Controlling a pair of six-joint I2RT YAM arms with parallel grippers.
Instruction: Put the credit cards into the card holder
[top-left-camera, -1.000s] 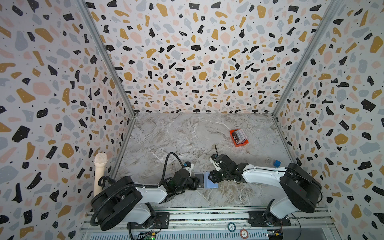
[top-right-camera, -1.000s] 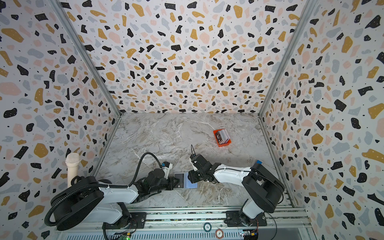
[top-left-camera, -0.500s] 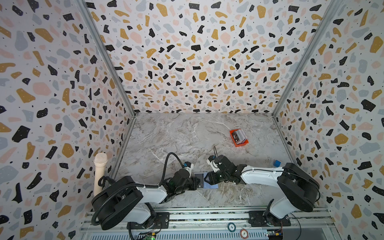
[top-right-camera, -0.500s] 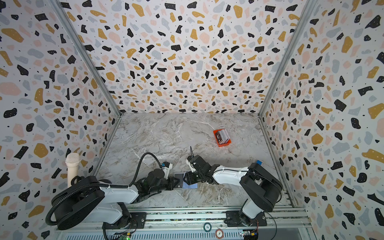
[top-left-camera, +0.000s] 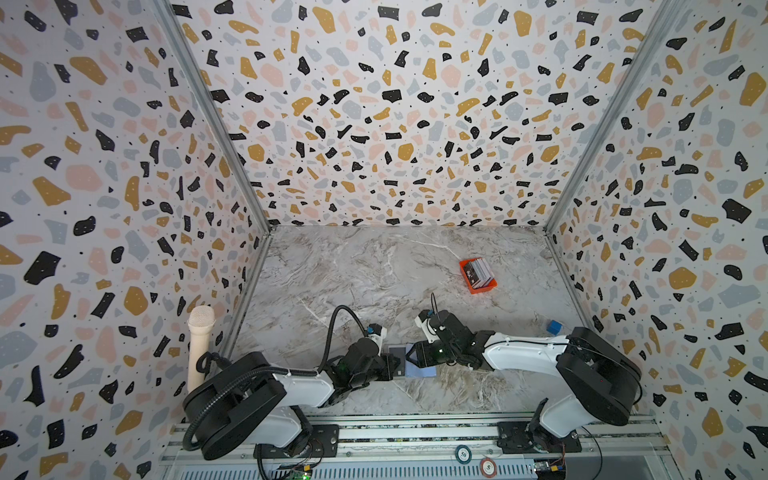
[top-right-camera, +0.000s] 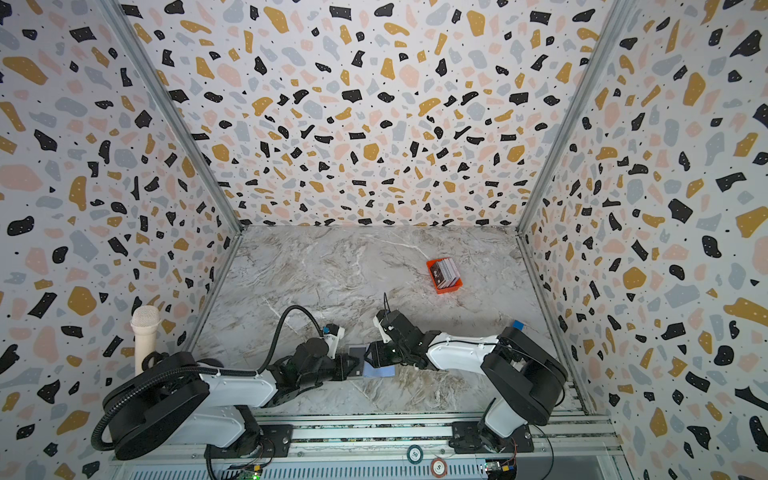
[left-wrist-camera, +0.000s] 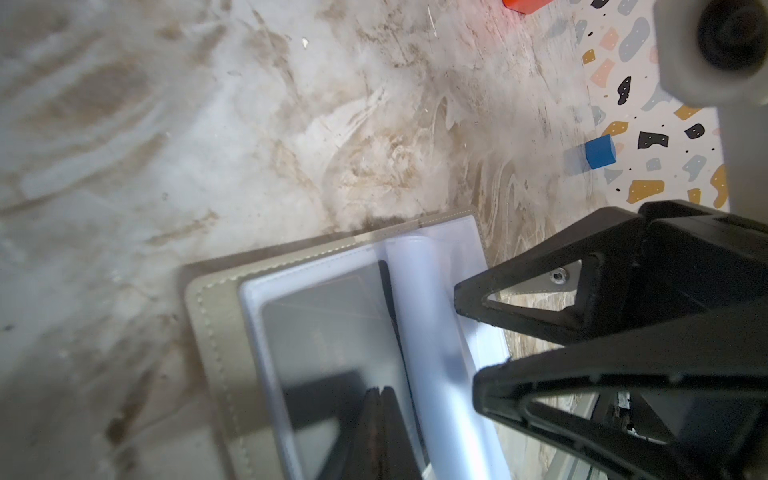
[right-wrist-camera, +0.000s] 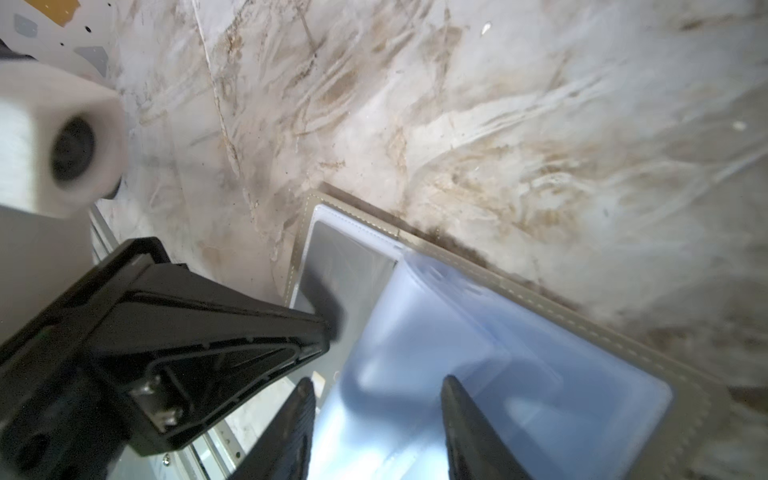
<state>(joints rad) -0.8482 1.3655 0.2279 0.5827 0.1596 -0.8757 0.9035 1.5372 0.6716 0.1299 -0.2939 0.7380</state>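
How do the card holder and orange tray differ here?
The card holder is flat and grey; the orange tray is a walled box. The card holder lies open at the front of the table; the orange tray sits farther back right. The orange tray holds several cards; the card holder shows one dark card pocketed. Both rest on the table.

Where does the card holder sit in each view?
Top view: card holder lies open, front centre, where left gripper and right gripper meet.
Top view: same place.
Left wrist: filling the middle.
Right wrist: close up, under the jaws.
Shared landmark: blue cube, not in right wrist.
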